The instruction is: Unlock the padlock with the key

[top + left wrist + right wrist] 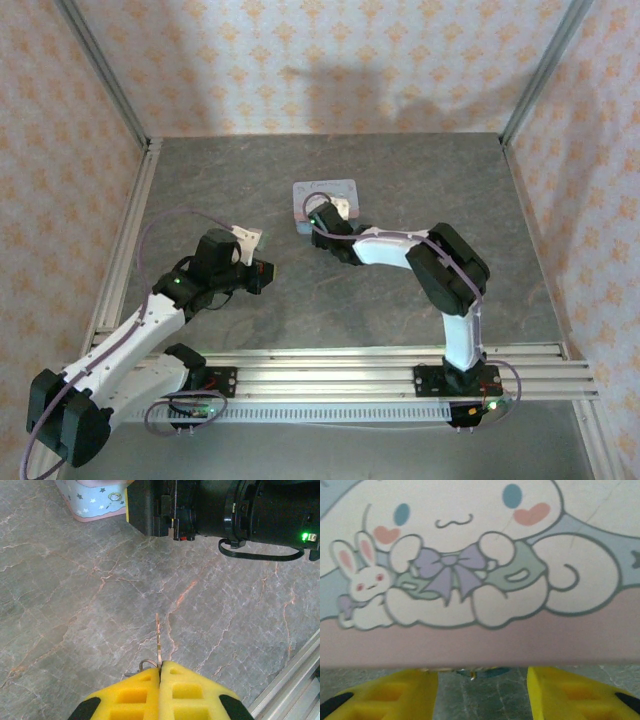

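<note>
In the left wrist view my left gripper [161, 664] is shut on the key [159, 635]. The thin pale blade sticks straight out ahead of the yellow fingertips, and its small ring [144, 664] shows at the left finger. From above, the left gripper [262, 274] hovers left of centre and points right. My right gripper [322, 216] sits at the near edge of the pale blue tin [325, 195]. In the right wrist view it [479, 678] is open, and a dark blue sliver, apparently the padlock [495, 670], peeks from under the tin's edge, mostly hidden.
The cartoon-printed tin lid [470, 555] looms close over the right fingers. The tin's corner [95, 500] and the right arm's black wrist [225, 510] lie ahead of the left gripper. An aluminium rail [330, 370] borders the grey marbled table [420, 190] at the front, and patterned walls close it in.
</note>
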